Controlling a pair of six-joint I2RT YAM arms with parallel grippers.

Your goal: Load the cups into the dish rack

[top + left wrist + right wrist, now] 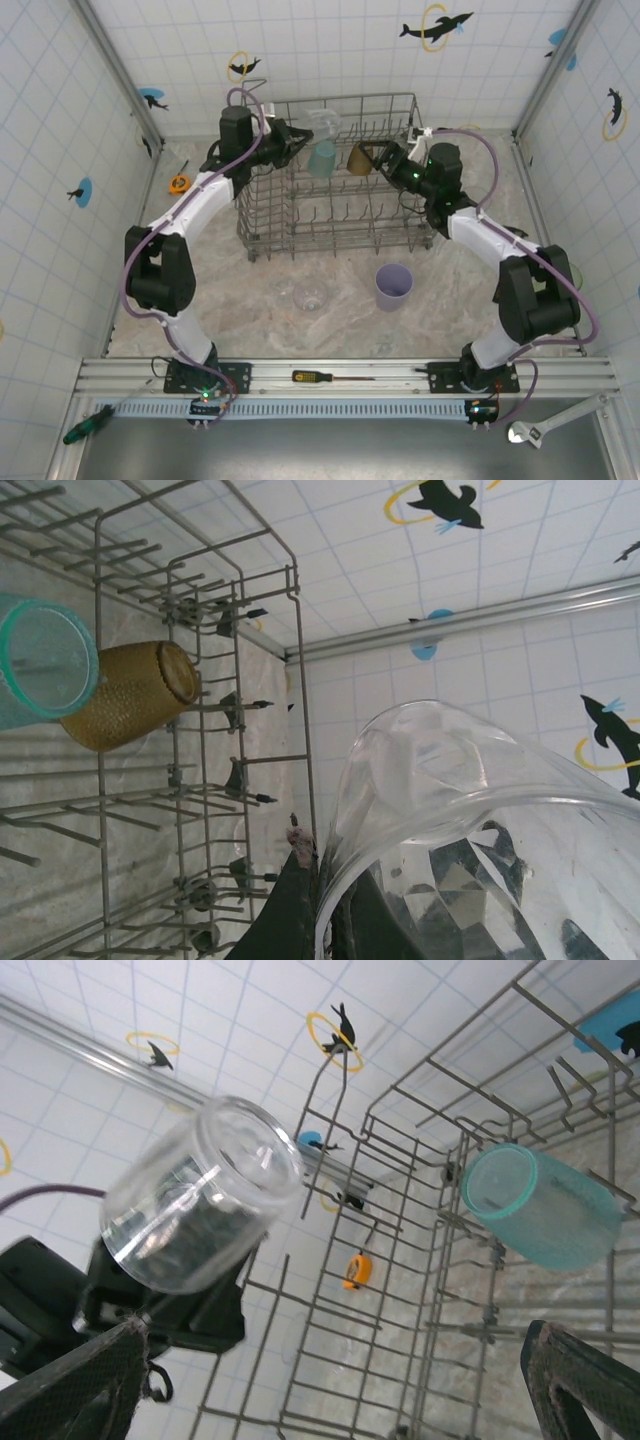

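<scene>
Mostly hidden: left hand [325, 920] gripping clear cup [480, 830], cup cropped.

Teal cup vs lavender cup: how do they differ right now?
Teal cup sits inside the dish rack; lavender cup stands on the table in front of it. Teal cup lies tipped on the tines; lavender cup is upright, mouth up. Teal cup looks translucent, lavender cup opaque. Both are small tumblers.
</scene>
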